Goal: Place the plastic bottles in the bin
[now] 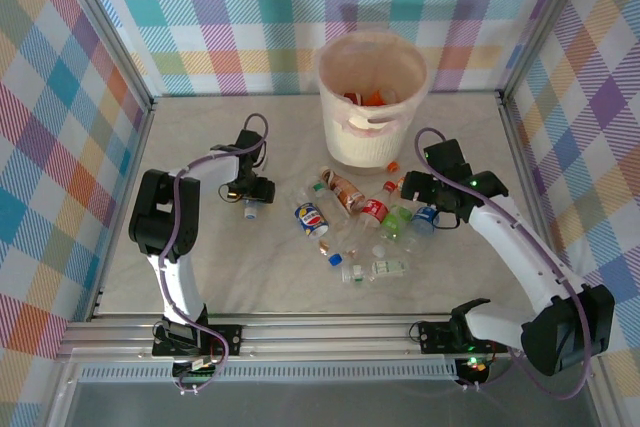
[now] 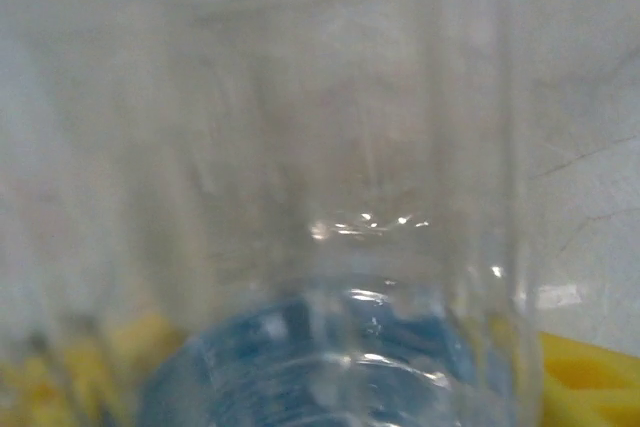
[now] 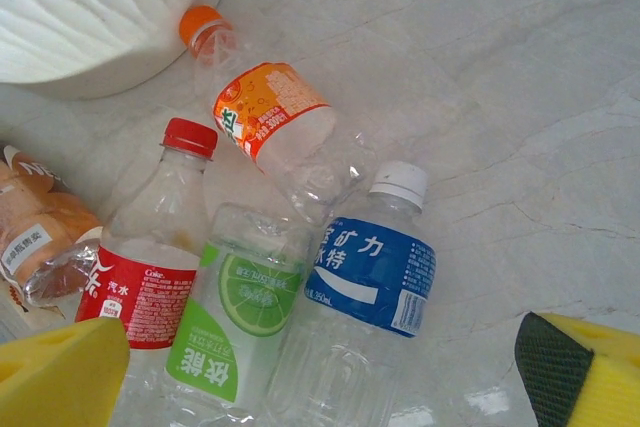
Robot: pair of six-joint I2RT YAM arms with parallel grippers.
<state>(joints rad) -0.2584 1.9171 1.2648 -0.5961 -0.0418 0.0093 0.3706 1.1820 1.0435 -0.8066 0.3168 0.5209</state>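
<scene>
The cream-white bin [image 1: 345, 137] stands at the back centre with a few bottles inside it. Several plastic bottles [image 1: 350, 232] lie in a loose heap in front of it. My left gripper [image 1: 250, 192] is low over the table and closing on a clear bottle with a blue cap [image 2: 300, 367], whose blurred body sits between the yellow pads [image 2: 590, 377]. My right gripper [image 3: 320, 357] is open above a blue-label, white-cap bottle [image 3: 375, 272] and a green lime-label bottle [image 3: 235, 327]. Beside them lie a red-cap Coke bottle [image 3: 150, 267] and an orange-label bottle [image 3: 270, 117].
The bin's ribbed wall [image 3: 90, 17] rises just beyond the orange cap. A brown-label bottle [image 1: 345, 190], a blue Pepsi-label bottle [image 1: 311, 218] and a small clear bottle [image 1: 378, 270] lie between the arms. Checked walls and metal posts enclose the table.
</scene>
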